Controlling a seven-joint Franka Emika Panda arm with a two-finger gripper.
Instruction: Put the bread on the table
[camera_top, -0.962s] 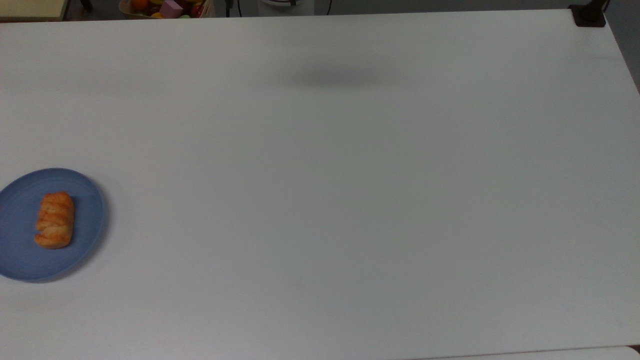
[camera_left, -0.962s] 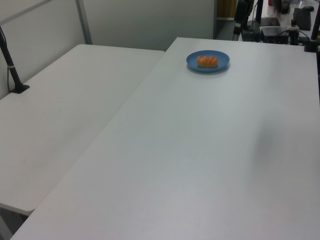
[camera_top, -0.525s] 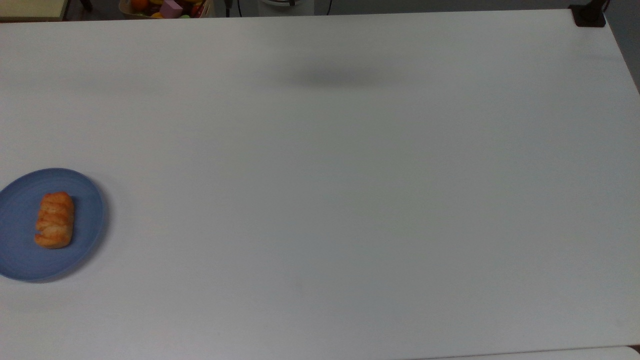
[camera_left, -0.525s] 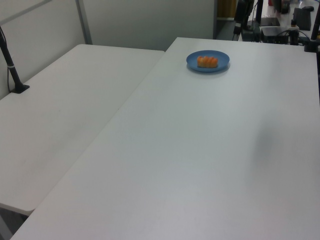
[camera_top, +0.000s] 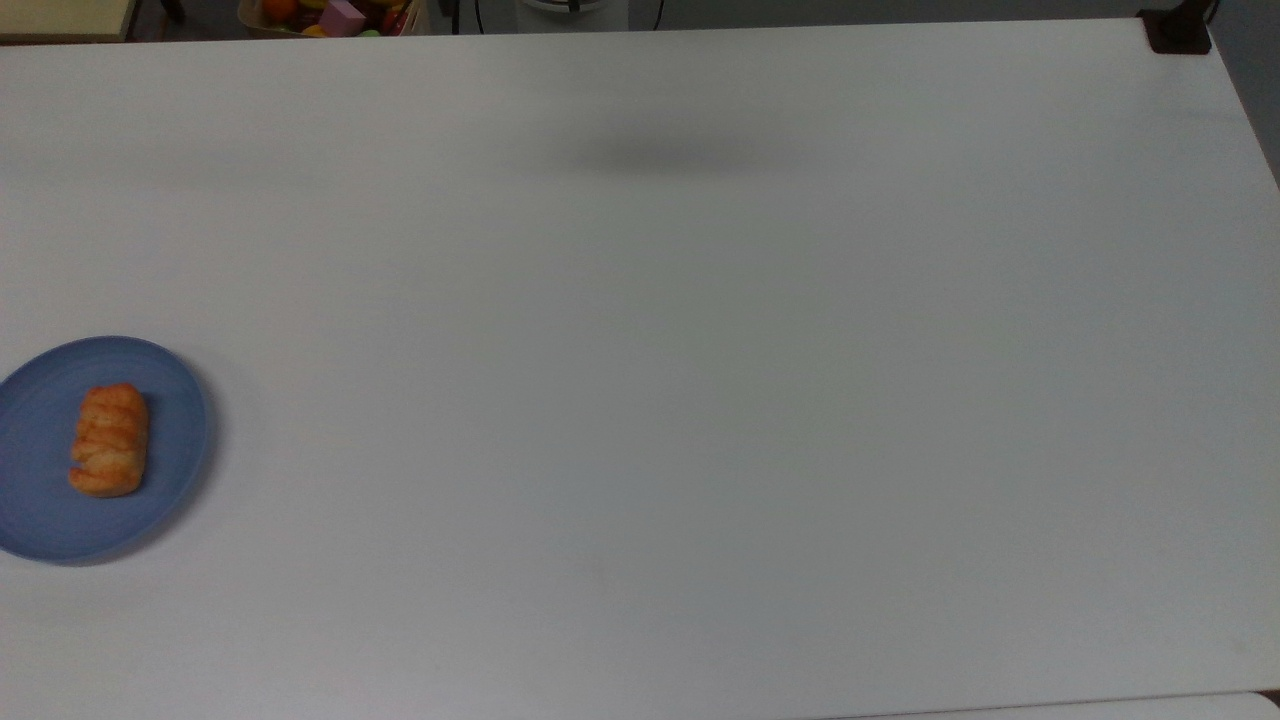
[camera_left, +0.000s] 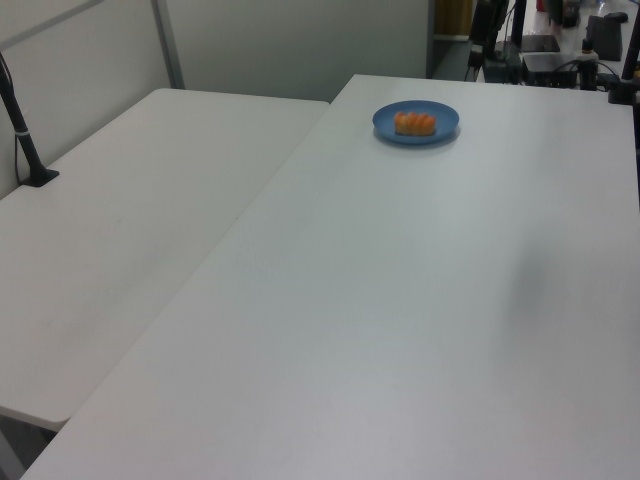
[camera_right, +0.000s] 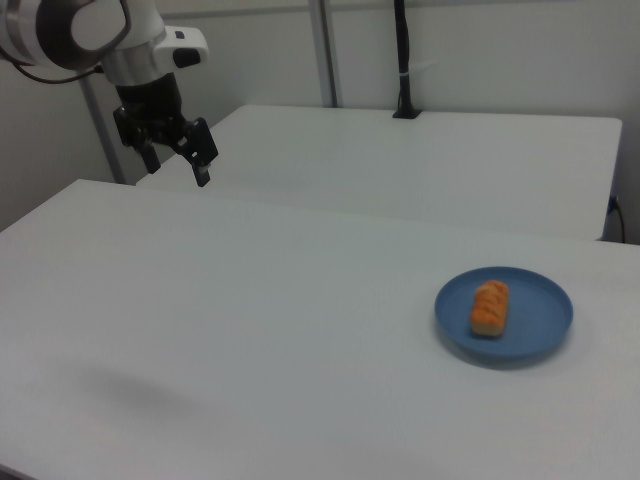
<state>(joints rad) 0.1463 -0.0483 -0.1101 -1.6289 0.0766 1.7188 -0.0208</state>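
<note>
The bread (camera_top: 108, 440) (camera_left: 415, 123) (camera_right: 489, 307), a small golden-orange ridged roll, lies on a round blue plate (camera_top: 40, 520) (camera_left: 443, 131) (camera_right: 535, 322). The plate sits at the top view's left edge on the white table (camera_top: 640, 400) (camera_left: 400, 300) (camera_right: 250, 300). My gripper (camera_right: 178, 168) hangs high above the table's far corner at the right view's upper left. Its two black fingers are spread open with nothing between them, far from the bread.
A second white table (camera_left: 130, 220) (camera_right: 430, 160) adjoins this one, with a black pole clamped on it (camera_left: 25, 140) (camera_right: 403, 60). A bin of coloured toy food (camera_top: 335, 15) stands past the top view's upper edge. A black clamp (camera_top: 1175, 30) sits at the corner.
The soft shadow on the table near the top view's upper middle has drifted slightly left. The bread and plate have not moved.
</note>
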